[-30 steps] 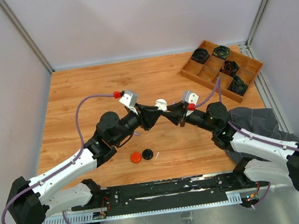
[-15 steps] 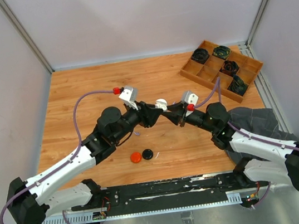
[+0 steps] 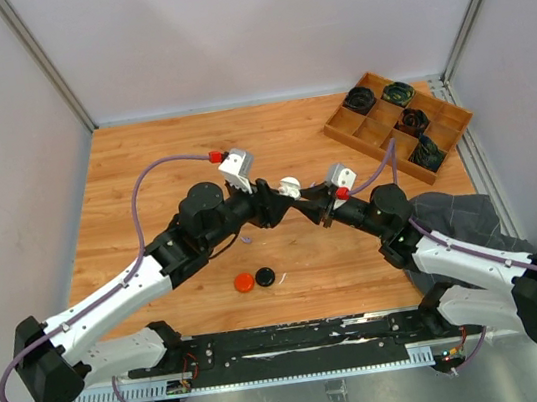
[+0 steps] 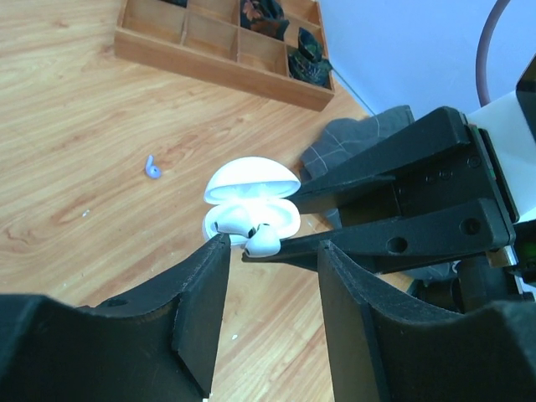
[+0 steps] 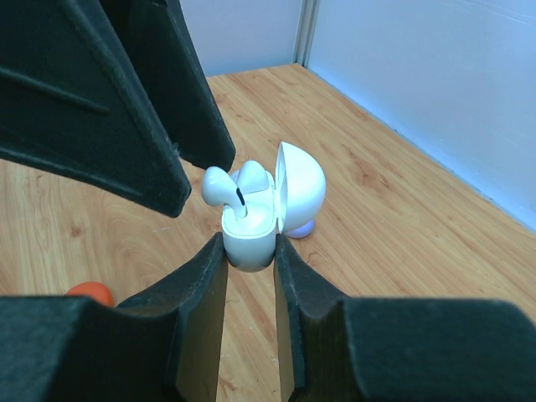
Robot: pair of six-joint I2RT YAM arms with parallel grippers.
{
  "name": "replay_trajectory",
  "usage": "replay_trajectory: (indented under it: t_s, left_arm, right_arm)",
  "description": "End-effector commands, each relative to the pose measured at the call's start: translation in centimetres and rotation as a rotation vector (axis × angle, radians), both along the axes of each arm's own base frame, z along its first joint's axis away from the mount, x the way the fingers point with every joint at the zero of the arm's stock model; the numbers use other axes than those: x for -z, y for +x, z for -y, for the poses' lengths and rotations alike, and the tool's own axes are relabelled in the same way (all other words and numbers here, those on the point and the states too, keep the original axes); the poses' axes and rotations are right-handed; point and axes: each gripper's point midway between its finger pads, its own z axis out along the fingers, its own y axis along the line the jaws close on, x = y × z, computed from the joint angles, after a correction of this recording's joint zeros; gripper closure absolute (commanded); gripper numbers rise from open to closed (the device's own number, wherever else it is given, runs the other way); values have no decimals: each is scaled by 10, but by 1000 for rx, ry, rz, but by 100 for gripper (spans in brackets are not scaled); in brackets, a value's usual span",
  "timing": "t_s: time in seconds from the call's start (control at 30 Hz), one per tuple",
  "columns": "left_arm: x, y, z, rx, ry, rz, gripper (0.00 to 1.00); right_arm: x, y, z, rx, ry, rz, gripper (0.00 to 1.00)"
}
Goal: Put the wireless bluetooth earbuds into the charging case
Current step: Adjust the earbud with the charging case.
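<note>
So both arms meet around the middle of the top view, over the wood table (image 3: 142, 169). The right gripper (image 5: 249, 247) is clamped on the bottom half of the white charging case (image 5: 249, 234), one finger on each side, holding it up off the table with the opening facing up. The lid (image 5: 303, 188) is flipped open and leans toward the right of the right wrist view.

Two white earbuds (image 5: 221, 186) are in the case, heads poking up out of it. The one on the left stands a bit higher and shows a small black mark on its stem. Can't tell if either is pushed all the way down.

The left gripper (image 4: 272, 251) has let go. Its jaws are spread with nothing pinched between them, and the tips hang just beside the buds. In the right wrist view its fingers (image 5: 126, 109) fill the upper left, close to the case but not touching it as far as I can see.

One pale purple earbud (image 4: 153, 167) lies loose on the table, left of the case in the left wrist view.

Other stuff: an orange disc (image 3: 244, 282) and a black disc (image 3: 265, 277) side by side at lower centre of the top view, a wooden divider tray (image 3: 371, 129) with dark coiled bundles (image 3: 412, 122) at upper right, and a grey cloth (image 3: 457, 208) at the right edge.
</note>
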Motion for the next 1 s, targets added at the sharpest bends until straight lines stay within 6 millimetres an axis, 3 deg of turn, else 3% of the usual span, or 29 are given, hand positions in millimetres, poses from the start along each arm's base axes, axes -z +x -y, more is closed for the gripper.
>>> replay_trajectory:
  t_s: [0.0, 0.5, 0.97]
  left_arm:
    - [-8, -10, 9, 62, -10, -9, 49]
    - [-19, -27, 24, 190, -55, -7, 51]
    - [-21, -26, 28, 199, -63, -2, 48]
  right_arm:
    - [-6, -2, -2, -3, 15, 37, 99]
    - [-5, -3, -3, -12, 12, 33, 99]
    - [-1, -4, -5, -30, 3, 17, 99]
